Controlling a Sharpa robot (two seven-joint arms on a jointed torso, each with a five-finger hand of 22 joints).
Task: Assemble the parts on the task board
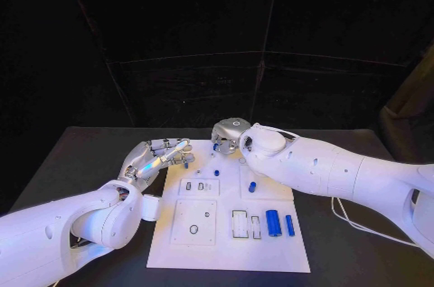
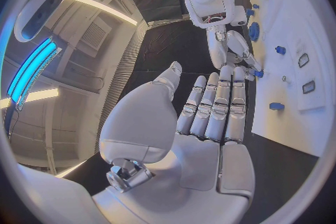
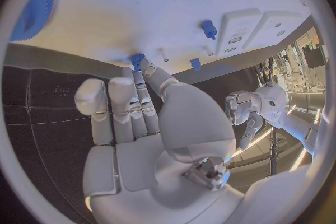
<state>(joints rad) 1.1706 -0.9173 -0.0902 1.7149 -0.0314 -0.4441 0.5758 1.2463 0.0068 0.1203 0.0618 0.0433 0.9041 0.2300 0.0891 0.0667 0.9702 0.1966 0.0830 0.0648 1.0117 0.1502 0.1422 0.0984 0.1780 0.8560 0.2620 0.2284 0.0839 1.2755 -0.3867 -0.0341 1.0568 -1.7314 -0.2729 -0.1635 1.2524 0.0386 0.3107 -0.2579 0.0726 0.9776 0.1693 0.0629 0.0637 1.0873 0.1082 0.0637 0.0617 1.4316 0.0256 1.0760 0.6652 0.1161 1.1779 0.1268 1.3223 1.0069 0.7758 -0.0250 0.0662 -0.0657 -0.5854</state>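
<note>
The left robot hand (image 1: pixel 161 156) is seen in the left middle of the head view, at the upper left corner of the task board (image 1: pixel 271 252). Its fingers (image 2: pixel 218 106) are stretched out nearly straight and lie side by side in the left wrist view, the thumb held apart, and nothing is held in it. The right robot hand (image 1: pixel 228 135) is seen just above the far edge of the board, at the centre of the head view. In the right wrist view its fingers (image 3: pixel 126 106) are curled together, and the fingertips are placed at a small blue peg (image 3: pixel 136 59) on the board's edge; whether this peg is really gripped cannot be told.

In the head view two long blue cylinders (image 1: pixel 273 223) are laid in the lower right part of the board, side by side, their long axes running from the near edge toward the far edge. A shorter blue part (image 1: pixel 252 187) lies above them, a little tilted. A small blue stud (image 1: pixel 217 172) stands upright nearer the board's centre.

A blue toothed part (image 3: pixel 31 11) is shown at the upper left of the right wrist view, and in the left wrist view it is seen as a blue gear (image 2: pixel 253 31) near the right robot hand. The board is carried by the black counter (image 1: pixel 81 155).
</note>
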